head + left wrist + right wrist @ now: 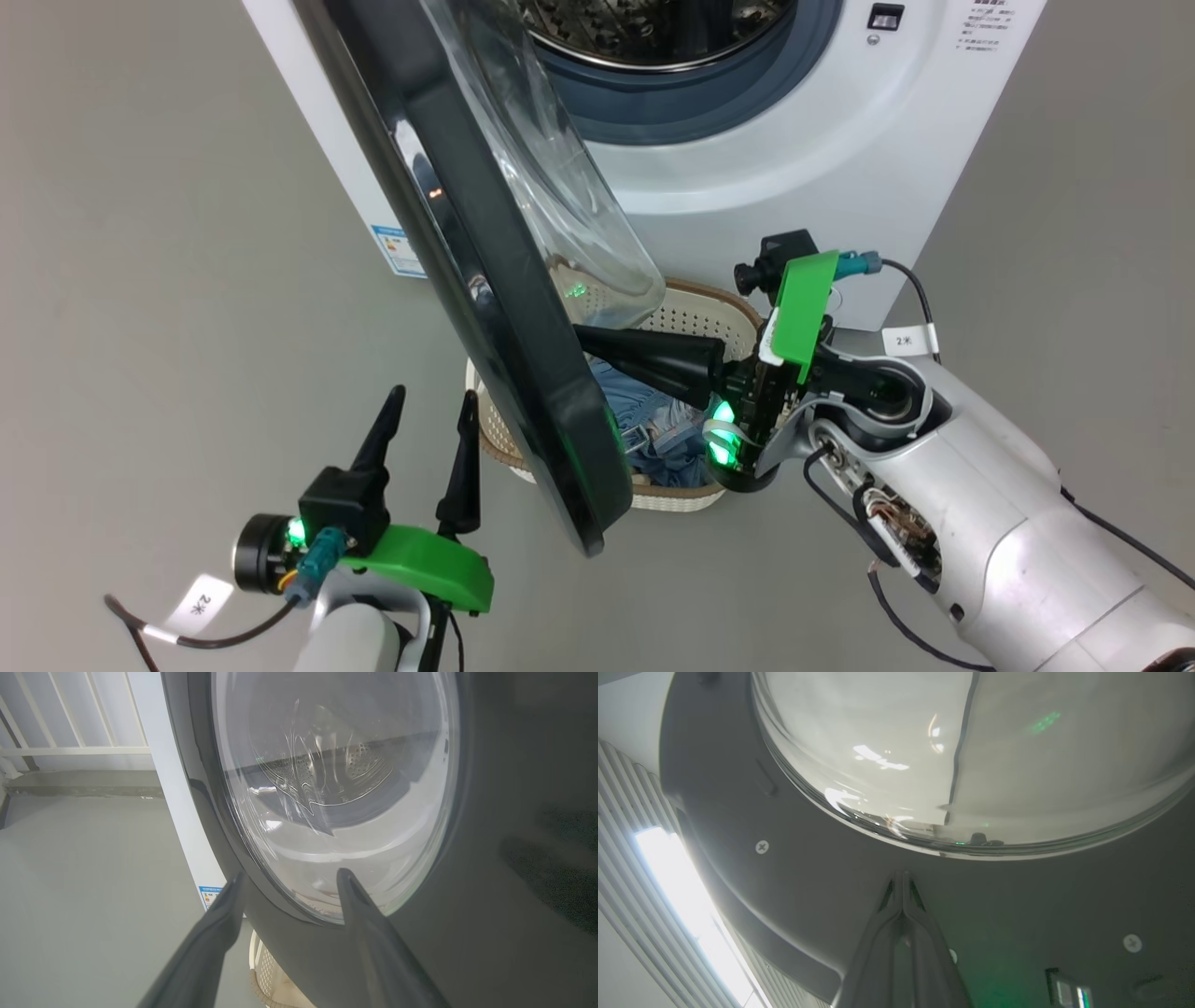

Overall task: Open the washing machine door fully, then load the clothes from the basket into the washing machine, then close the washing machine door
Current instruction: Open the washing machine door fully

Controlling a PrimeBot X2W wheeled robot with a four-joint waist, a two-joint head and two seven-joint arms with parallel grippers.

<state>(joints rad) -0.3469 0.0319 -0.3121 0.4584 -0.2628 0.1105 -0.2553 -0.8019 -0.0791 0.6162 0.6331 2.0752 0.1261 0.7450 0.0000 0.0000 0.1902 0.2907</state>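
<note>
The washing machine stands at the top with its steel drum exposed. The washing machine door hangs partly open, seen edge-on, its domed glass bulging to the right. Behind the door sits the basket, and blue clothes lie in it. My right gripper is shut and empty, reaching over the basket with its tips against the door's inner face, just below the glass. My left gripper stands open outside the door, its tips close to the rim, holding nothing.
Grey floor surrounds the machine on both sides. A blue label sits low on the machine's front left corner, and a white railing runs along the back wall. The basket's edge shows under the door. Cables trail from both wrists.
</note>
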